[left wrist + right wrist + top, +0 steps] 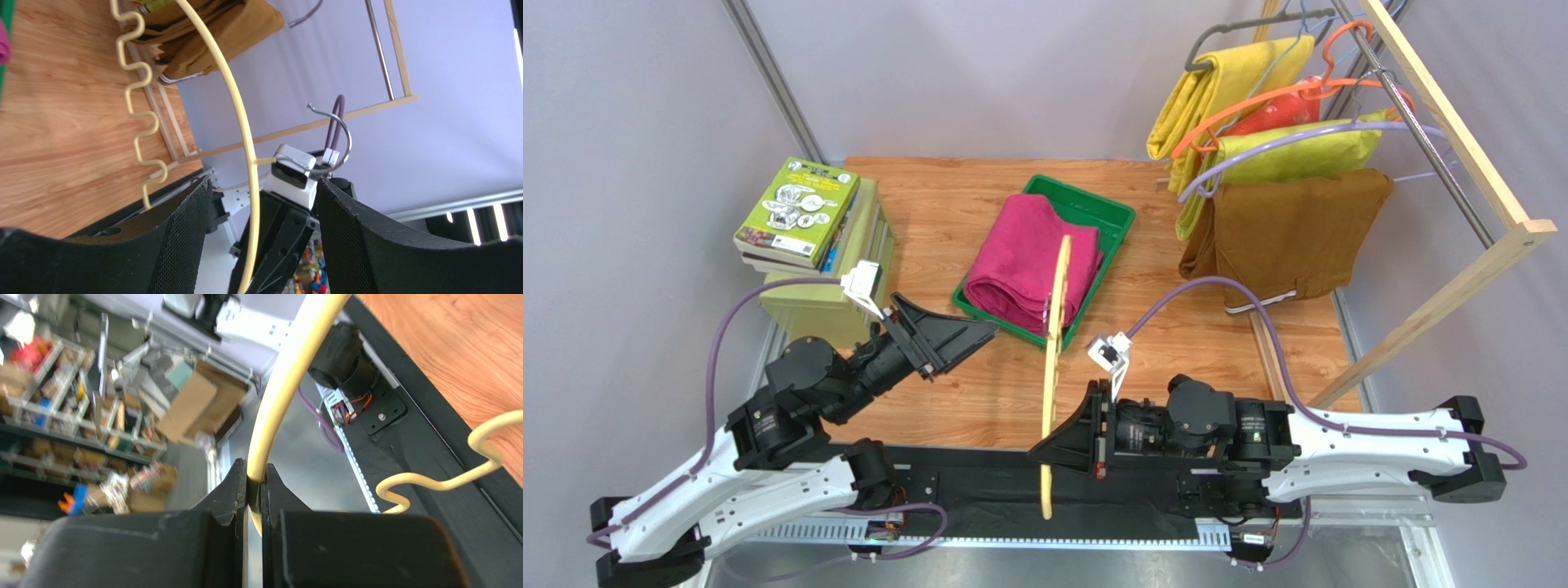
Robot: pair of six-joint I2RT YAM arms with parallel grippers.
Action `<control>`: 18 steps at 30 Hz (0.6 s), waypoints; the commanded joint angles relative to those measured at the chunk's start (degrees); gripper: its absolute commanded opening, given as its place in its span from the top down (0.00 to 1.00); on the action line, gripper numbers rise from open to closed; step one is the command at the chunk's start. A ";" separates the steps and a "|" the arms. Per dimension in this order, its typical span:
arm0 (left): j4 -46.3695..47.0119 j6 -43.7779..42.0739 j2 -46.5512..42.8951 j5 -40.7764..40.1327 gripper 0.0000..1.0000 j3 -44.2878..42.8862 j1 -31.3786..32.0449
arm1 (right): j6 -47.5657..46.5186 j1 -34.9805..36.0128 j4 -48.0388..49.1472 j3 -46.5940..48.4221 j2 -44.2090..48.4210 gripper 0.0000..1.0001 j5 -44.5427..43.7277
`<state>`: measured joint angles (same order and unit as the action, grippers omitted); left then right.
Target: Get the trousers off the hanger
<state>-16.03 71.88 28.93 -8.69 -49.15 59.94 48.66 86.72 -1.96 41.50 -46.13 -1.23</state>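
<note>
The magenta trousers [1032, 263] lie folded in the green tray [1100, 208], off the hanger. The cream-yellow hanger [1057, 325] stands on edge in the air between the two arms, bare; its wavy lower bar [138, 104] and curved top bar [236, 110] show in the left wrist view. My right gripper [254, 485] is shut on the curved bar [279, 392] of the hanger. My left gripper [264, 196] is open to the hanger's left, its mesh pads apart with nothing touching them.
A clothes rack [1455, 147] at the back right holds yellow, olive and brown garments [1290, 233] on orange and lilac hangers. Stacked books [799, 214] sit on a green box at the left. A black mat [1014, 472] lines the near table edge.
</note>
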 commanded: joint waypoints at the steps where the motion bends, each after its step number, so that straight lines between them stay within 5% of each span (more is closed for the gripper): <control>1: -7.95 -3.32 -4.04 -7.47 0.31 -1.92 0.00 | 10.89 0.21 2.83 -0.27 2.09 1.00 -10.27; 11: -17.44 -6.48 -8.98 -15.30 0.32 -4.90 0.00 | 34.72 3.02 -4.54 1.57 -0.19 1.00 -32.12; 18: -20.18 -7.71 -11.35 -17.24 0.33 -5.88 0.00 | 50.55 8.64 -20.88 9.20 -5.19 1.00 -54.20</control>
<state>-33.76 66.39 18.92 -23.57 -53.63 59.94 87.59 93.12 -14.98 43.72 -49.47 -36.42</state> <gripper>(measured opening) 0.676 0.043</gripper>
